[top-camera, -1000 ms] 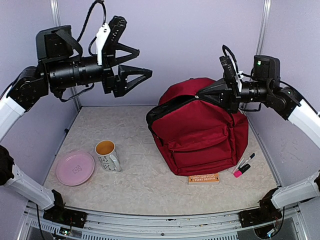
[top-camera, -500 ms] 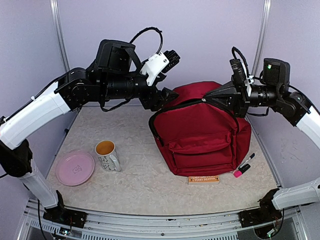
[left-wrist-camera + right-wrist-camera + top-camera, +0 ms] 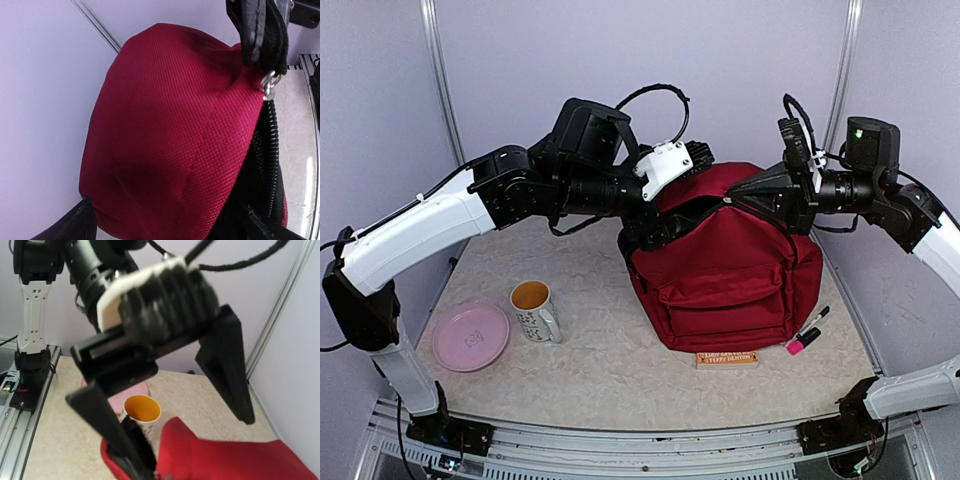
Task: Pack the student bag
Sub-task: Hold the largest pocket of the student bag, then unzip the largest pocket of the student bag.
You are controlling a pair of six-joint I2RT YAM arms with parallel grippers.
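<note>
Top external: one student bag (image 3: 730,280), one mug (image 3: 534,310), left hand (image 3: 660,222) spread, right hand (image 3: 738,196) pinching it

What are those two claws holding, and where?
The right gripper is shut on the black zipper pull atop the student bag. The left gripper stands open astride the bag's top, gripping nothing.

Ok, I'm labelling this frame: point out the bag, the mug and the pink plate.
bag (image 3: 725,298), top view, front pocket.
mug (image 3: 530,319), top view, outer wall.
plate (image 3: 470,338), top view, bare centre.
</note>
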